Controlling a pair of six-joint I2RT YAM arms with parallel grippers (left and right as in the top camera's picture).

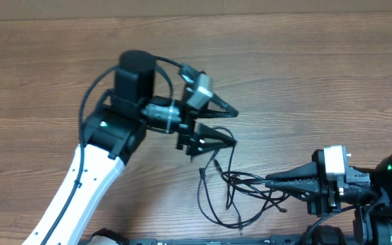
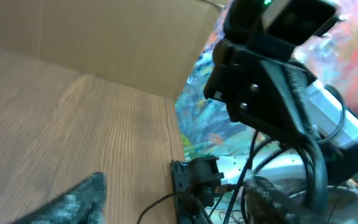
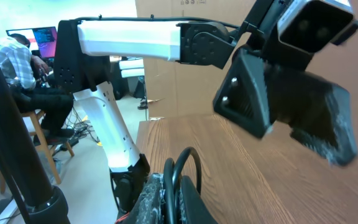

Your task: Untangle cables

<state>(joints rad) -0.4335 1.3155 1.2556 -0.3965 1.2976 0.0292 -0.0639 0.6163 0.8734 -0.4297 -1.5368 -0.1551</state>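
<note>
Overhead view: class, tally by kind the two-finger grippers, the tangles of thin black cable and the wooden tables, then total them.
Black two-finger grippers: 2, left gripper and right gripper
Tangle of thin black cables: 1
Brown wooden table: 1
Total: 4

cables (image 1: 237,178): black | table (image 1: 305,82): brown woodgrain | left arm (image 1: 80,184): white

Legible text, labels, brands, numbers, signs: none in any view.

Item 1: cardboard panel (image 3: 188,5), right wrist view, top edge. Small dark printed marks, too small to read.

Item 2: monitor screen (image 3: 33,34), right wrist view, far left background. Lit, coloured content, illegible.

Overhead and left wrist views: no lettering can be made out on arms, claws or table.
</note>
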